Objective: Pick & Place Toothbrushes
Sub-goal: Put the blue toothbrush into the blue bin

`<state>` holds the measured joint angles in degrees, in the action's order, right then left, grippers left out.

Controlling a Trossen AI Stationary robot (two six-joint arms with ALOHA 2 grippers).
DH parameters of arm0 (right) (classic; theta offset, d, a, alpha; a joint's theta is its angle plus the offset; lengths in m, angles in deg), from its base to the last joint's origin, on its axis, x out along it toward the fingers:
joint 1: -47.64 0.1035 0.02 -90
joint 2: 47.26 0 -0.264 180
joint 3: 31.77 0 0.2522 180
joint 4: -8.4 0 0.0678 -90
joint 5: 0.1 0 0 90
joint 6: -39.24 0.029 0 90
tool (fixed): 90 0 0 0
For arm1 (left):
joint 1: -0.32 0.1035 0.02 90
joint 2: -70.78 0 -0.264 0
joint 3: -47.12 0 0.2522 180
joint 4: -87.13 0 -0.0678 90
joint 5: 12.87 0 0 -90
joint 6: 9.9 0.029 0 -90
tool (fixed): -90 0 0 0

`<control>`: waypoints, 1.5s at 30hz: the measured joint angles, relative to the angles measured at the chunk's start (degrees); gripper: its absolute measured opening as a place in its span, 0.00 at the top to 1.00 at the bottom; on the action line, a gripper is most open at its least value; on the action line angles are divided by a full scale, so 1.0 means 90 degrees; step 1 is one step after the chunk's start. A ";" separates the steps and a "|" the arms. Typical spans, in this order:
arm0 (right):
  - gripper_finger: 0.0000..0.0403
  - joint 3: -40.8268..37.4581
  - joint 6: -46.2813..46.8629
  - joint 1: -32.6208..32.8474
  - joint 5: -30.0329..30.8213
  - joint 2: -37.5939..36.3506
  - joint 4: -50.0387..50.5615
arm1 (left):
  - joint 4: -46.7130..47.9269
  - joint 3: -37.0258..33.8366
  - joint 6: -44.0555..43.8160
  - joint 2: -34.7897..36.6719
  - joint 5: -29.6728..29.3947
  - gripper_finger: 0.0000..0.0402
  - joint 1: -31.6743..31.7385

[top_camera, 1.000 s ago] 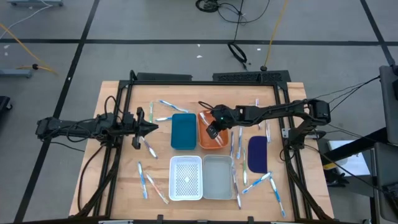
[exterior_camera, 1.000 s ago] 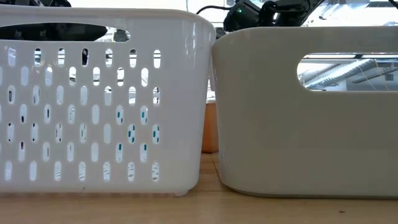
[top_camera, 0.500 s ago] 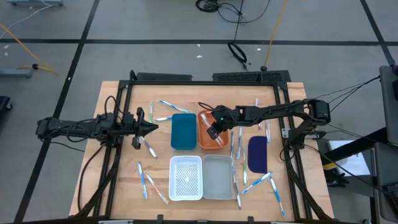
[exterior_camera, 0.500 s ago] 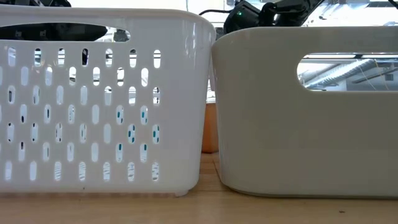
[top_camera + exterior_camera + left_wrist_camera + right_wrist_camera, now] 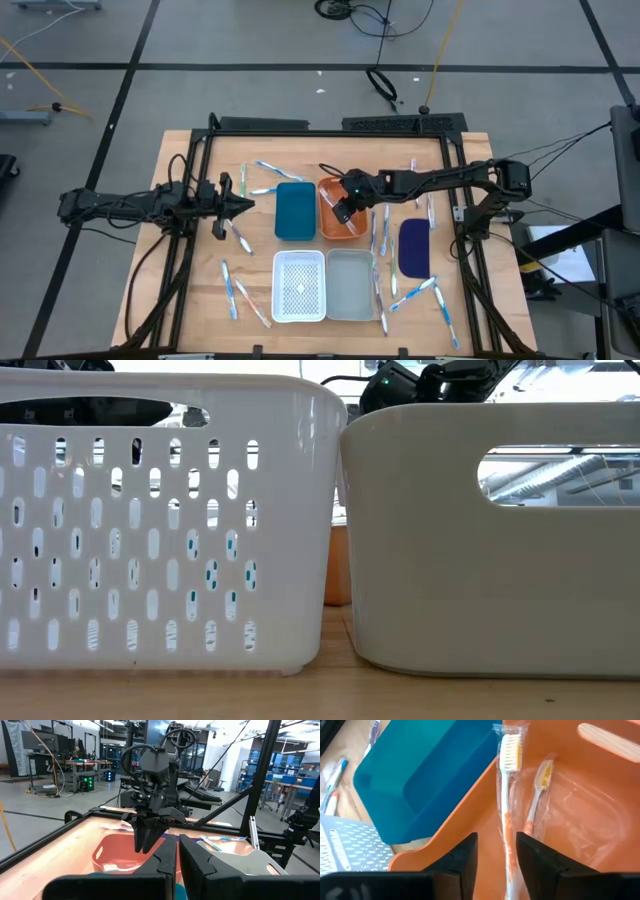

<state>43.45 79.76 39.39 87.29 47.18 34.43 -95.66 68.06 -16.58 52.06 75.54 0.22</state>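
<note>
My right gripper [image 5: 343,212] hangs open over the orange tray [image 5: 333,228], fingers pointing down into it. In the right wrist view its fingers stand either side of a wrapped orange-handled toothbrush [image 5: 506,805] without touching it. That toothbrush leans on the tray's wall, its head [image 5: 510,751] over the rim. A second wrapped toothbrush [image 5: 538,790] lies beside it in the tray. My left gripper [image 5: 240,205] is shut and waits above the table, left of the teal tray [image 5: 295,211]. More toothbrushes [image 5: 240,237] lie scattered on the table.
A white perforated tray [image 5: 299,286] and a grey tray [image 5: 349,285] sit near the table's near edge and fill the low view. A dark blue pad [image 5: 414,247] lies right of the orange tray. Toothbrushes lie near the far edge [image 5: 262,167], left [image 5: 229,290] and right [image 5: 415,293].
</note>
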 joint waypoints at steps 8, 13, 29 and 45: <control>0.67 -0.0002 0.0066 0.0002 -0.0075 -0.0078 -0.0129 | 0.0000 0.0000 -0.0012 -0.0002 0.0000 0.95 0.0000; 0.70 -0.0002 -0.0042 0.0002 -0.0075 -0.0214 -0.0162 | 0.0000 0.0001 -0.0007 -0.0001 0.0000 0.95 0.0000; 0.84 -0.0001 -0.0956 0.0002 0.0423 -0.0717 -0.0236 | 0.0005 0.0000 0.0016 -0.0001 0.0000 0.95 0.0000; 1.00 -0.0002 -0.1128 -0.0179 0.2035 -0.2286 0.2028 | 0.0002 0.0002 0.0053 -0.0002 0.0000 0.95 0.0002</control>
<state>43.42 69.61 37.78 105.61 26.60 52.68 -95.64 68.08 -16.10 52.05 75.54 0.24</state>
